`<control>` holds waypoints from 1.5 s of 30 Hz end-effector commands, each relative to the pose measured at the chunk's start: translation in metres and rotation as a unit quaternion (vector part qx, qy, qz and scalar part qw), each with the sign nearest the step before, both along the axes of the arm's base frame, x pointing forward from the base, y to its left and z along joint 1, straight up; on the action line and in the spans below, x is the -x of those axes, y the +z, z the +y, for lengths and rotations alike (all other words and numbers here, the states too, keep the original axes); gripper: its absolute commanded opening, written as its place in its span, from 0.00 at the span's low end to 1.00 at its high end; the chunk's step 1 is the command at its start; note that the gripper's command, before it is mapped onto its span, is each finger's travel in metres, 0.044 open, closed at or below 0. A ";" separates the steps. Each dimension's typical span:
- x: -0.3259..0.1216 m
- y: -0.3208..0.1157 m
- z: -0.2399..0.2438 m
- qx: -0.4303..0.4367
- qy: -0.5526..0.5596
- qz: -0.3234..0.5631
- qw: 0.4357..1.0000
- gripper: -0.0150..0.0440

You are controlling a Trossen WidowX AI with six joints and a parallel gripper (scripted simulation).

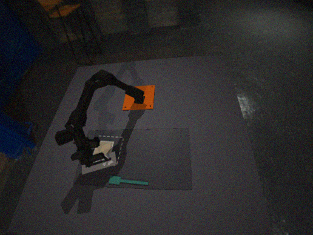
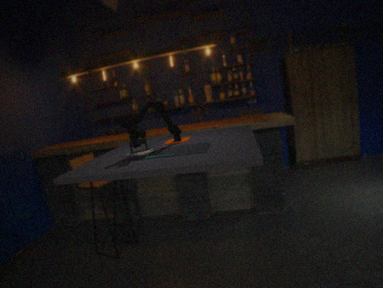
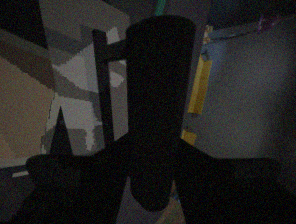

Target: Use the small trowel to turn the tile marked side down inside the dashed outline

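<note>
My gripper (image 1: 91, 154) (image 3: 150, 133) is shut on the dark handle of the trowel. The trowel's wide pale blade (image 1: 90, 169) (image 3: 75, 110) is under the gripper at the mat's left side. The beige tile (image 1: 104, 146) (image 3: 22, 110) shows just right of the gripper, at the blade's edge. Its left and near parts are hidden, so I cannot tell whether the blade is under or over it. No mark is visible on its beige face. The dashed outline (image 1: 117, 137) shows at its top and right sides; the rest is covered.
A teal tool (image 1: 133, 182) (image 2: 159, 156) with a square head lies near the front edge of the dark mat (image 1: 164, 157). The arm's orange base plate (image 1: 128, 103) (image 2: 186, 139) is behind the mat. The arm's shadow crosses the mat.
</note>
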State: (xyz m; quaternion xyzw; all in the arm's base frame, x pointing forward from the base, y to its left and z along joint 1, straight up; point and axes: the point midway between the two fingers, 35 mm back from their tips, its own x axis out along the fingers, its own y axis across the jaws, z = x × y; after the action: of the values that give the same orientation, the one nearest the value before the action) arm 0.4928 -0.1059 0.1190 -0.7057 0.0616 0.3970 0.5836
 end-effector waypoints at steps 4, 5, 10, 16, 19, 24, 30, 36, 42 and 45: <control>-0.005 0.006 0.047 -0.002 0.044 -0.008 0.999 0.25; -0.005 0.006 0.053 -0.002 0.050 -0.008 0.999 0.25; -0.005 0.006 0.085 -0.001 0.081 -0.008 0.997 0.25; -0.003 0.005 0.122 -0.001 0.114 -0.008 0.993 0.25; -0.001 0.005 0.141 -0.001 0.131 -0.007 0.991 0.25; 0.005 0.005 0.172 -0.001 0.161 -0.008 0.987 0.25; 0.013 0.004 0.208 0.001 0.198 -0.009 0.980 0.25; 0.025 0.004 0.244 0.002 0.234 -0.010 0.972 0.25; 0.039 0.003 0.278 0.003 0.270 -0.011 0.963 0.25; 0.048 0.003 0.295 0.003 0.288 -0.011 0.958 0.25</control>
State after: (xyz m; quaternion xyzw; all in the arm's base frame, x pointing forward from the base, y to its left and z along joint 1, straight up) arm 0.4536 0.1715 0.1170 -0.7003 -0.1329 0.5366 0.4517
